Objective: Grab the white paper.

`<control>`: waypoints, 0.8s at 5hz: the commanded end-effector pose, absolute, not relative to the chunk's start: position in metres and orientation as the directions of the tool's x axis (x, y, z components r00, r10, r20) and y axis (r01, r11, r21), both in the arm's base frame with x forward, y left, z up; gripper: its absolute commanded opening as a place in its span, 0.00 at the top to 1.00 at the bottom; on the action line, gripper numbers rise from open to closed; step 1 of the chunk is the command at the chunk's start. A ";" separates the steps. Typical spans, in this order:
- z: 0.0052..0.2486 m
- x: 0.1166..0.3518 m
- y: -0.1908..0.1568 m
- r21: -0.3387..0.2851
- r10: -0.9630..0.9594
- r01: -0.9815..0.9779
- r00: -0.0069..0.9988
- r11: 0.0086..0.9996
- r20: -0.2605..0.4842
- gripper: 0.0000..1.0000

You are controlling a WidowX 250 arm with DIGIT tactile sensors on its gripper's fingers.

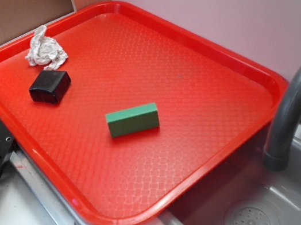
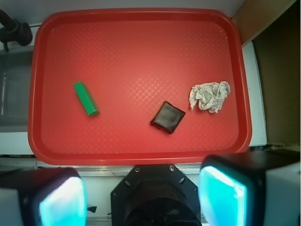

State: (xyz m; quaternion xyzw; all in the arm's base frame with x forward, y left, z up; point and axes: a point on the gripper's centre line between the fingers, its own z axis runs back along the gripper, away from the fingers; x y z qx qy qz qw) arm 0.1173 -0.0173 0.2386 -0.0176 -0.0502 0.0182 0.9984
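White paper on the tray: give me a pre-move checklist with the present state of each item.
1. White paper in view on the red tray: ok.
2. Paper apart from the black block: ok, a small gap shows.
3. Green block out of the way: ok, it lies across the tray.
4. End effector open: ok, fingers spread wide.
5. End effector over the paper: not ok, it sits off the tray's near edge.
6. Paper lying loose: cannot tell.

White paper (image 2: 209,96) beside black block (image 2: 167,117), claw (image 2: 141,197) seemingly open
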 end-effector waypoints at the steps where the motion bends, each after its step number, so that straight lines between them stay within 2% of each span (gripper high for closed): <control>1: 0.239 0.117 -0.017 -0.037 0.038 -0.035 0.994 0.999 0.100 0.00; 2: 0.229 0.130 0.007 -0.042 0.030 -0.024 0.989 0.999 0.145 0.00; 4: 0.198 0.148 0.045 0.007 0.053 -0.055 0.987 0.998 0.150 0.00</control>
